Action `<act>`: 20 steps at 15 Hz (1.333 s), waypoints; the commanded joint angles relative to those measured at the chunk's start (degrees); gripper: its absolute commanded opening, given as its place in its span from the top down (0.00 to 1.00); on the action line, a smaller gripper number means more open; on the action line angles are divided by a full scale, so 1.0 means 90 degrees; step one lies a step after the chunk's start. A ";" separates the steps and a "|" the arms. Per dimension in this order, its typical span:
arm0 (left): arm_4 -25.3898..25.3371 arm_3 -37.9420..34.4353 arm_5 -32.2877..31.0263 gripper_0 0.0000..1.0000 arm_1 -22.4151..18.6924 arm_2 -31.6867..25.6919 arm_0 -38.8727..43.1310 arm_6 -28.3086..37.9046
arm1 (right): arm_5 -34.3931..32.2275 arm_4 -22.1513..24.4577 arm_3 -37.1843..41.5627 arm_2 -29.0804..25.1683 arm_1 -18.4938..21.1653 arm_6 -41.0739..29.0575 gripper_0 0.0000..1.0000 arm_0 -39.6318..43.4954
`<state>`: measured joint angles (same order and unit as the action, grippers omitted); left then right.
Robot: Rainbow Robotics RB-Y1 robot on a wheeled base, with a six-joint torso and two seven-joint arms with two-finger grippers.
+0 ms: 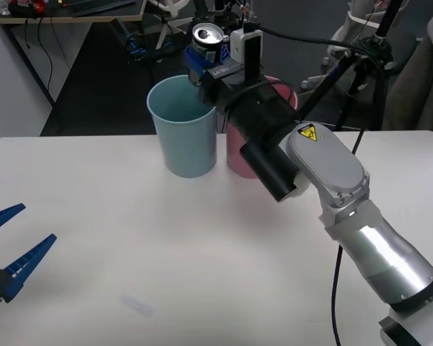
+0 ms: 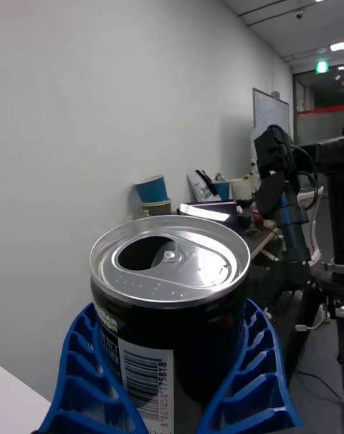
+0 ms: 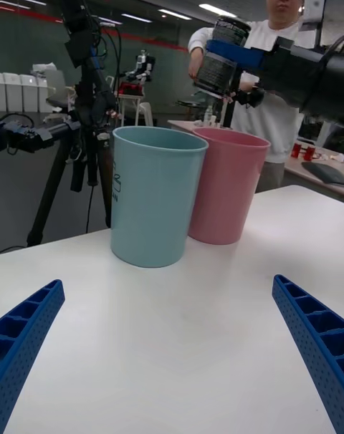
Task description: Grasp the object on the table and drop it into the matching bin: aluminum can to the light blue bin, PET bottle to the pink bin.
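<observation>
The right gripper (image 1: 204,61), its blue ribbed fingers clamped around the small dark grey aluminium can (image 1: 205,45), holds it upright above the tall pale blue plastic bin (image 1: 182,128), seemingly for release, while the left gripper (image 1: 3,249) rests open over the white table (image 1: 130,245).

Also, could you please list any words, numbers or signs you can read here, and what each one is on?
"801056 175818", roughly: digits by the barcode on the aluminum can, held in the right hand.
White letters above that barcode: cut off, unreadable.
Yellow warning triangle, a symbol without words: on the right arm.
Small mark on the light blue bin: too small to read.
</observation>
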<state>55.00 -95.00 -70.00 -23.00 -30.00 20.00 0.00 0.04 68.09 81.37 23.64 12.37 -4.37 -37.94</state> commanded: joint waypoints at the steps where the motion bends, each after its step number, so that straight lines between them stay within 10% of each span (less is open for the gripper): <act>1: 0.0000 0.0000 0.0000 0.00 0.0000 0.0000 0.0000 0.0000 | 0.0220 0.0247 -0.0760 -0.0010 -0.0252 -0.0071 1.00 -0.0501; 17: 0.0000 0.0000 0.0000 0.00 0.0000 0.0000 0.0000 0.0000 | 0.0494 0.0247 -0.2205 0.0107 -0.0750 -0.0071 1.00 -0.1400; 18: 0.0000 0.0000 0.0000 0.00 0.0000 0.0000 0.0000 0.0000 | 0.0504 0.0247 -0.2205 0.0107 -0.0759 -0.0090 0.95 -0.1390; 20: 0.0000 0.0000 0.0000 0.00 0.0000 0.0000 0.0000 0.0000 | 0.0533 0.0267 -0.2195 0.0107 -0.0759 -0.0081 0.00 -0.1390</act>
<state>55.00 -95.00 -70.00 -23.00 -30.00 20.00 0.00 4.64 70.32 61.52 24.61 5.54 -5.23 -50.47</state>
